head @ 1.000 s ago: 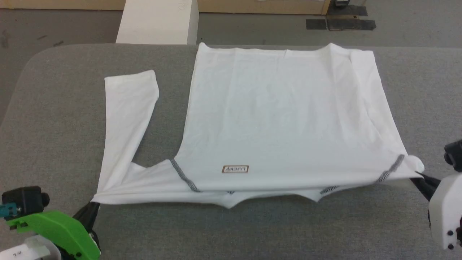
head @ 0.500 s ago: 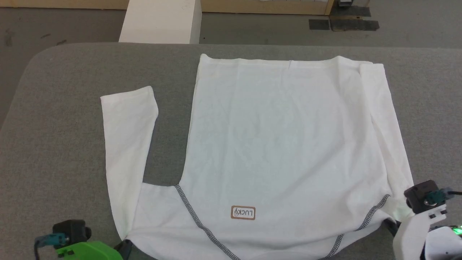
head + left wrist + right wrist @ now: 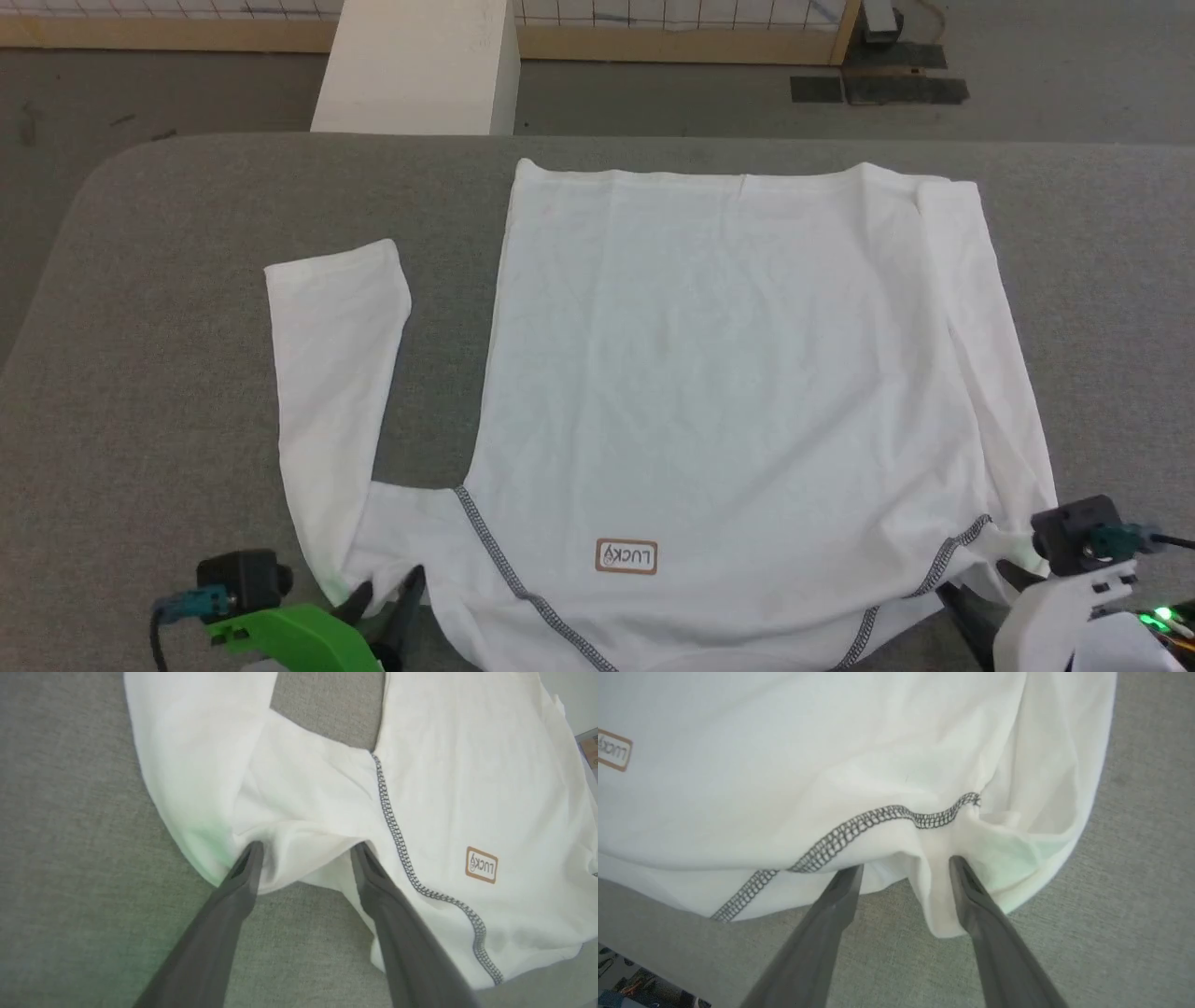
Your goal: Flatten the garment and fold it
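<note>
The white long-sleeved garment (image 3: 728, 373) lies spread on the grey table (image 3: 168, 308), collar end nearest me, brown LUCKY label (image 3: 626, 556) facing up. Its left sleeve (image 3: 331, 373) runs away from me beside the body; the right sleeve (image 3: 990, 355) lies folded along the body's right edge. My left gripper (image 3: 385, 595) stands open at the left shoulder, and in the left wrist view the left gripper (image 3: 307, 851) straddles a bunched fold of the garment (image 3: 299, 788). My right gripper (image 3: 985, 588) is open at the right shoulder; the right wrist view shows the right gripper (image 3: 906, 865) at the garment's (image 3: 831, 765) zigzag-stitched seam (image 3: 878, 816).
A rigid white box (image 3: 415, 65) stands on the floor past the table's far edge. Behind it runs a wood-framed mesh fence (image 3: 672, 28), with dark mats (image 3: 878, 89) on the floor at the back right. Bare table surface surrounds the garment on both sides.
Both grippers, shut on the garment's shoulders before, have opened and let go. The near edge, earlier raised and doubled under, is lower but still partly folded under. The camera has shifted too.
</note>
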Robot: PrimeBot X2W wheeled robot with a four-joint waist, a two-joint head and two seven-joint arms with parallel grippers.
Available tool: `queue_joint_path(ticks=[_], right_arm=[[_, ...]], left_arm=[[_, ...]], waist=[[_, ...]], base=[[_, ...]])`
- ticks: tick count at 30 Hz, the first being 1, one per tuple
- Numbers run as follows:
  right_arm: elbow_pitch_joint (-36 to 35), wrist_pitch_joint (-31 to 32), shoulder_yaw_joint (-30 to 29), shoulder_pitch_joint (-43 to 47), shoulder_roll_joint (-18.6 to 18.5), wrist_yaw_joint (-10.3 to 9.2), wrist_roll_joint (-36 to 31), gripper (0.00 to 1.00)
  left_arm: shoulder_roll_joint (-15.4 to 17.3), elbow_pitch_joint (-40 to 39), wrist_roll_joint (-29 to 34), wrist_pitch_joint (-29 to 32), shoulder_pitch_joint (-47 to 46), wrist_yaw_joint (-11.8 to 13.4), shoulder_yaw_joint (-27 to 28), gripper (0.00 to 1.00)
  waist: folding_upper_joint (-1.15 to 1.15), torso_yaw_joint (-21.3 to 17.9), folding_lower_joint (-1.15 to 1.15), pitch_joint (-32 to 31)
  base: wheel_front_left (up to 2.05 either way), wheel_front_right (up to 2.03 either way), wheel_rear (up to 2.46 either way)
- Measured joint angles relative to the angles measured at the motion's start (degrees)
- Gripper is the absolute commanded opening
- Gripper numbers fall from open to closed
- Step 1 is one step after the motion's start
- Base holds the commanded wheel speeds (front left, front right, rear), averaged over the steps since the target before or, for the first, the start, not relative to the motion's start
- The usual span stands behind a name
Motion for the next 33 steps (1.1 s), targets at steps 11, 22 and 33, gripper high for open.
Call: queue_joint_path(ticks=[11,22,33], right_arm=[[-11.01,-9.49,-13.24,7.88,11.79,0.0,-4.05,1.0],[-8.24,-30.82,-11.46,-0.77,15.3,0.0,-6.37,1.0],[-4.08,-35.67,-6.56,-7.05,15.41,0.0,-5.95,1.0]], left_arm=[[1.35,-8.86,1.58,-8.36,2.11,2.9,6.98,1.0],[5.83,1.27,10.35,-18.52,-13.79,0.38,8.69,1.0],[11.11,13.15,8.49,-9.96,-25.81,-0.24,10.92,1.0]], waist=[[0.0,-0.2,0.0,-1.84],[0.0,-3.14,0.0,2.93],[0.0,-7.52,0.01,10.51]], base=[[0.0,0.0,0.0],[0.0,0.0,0.0],[0.0,0.0,0.0]])
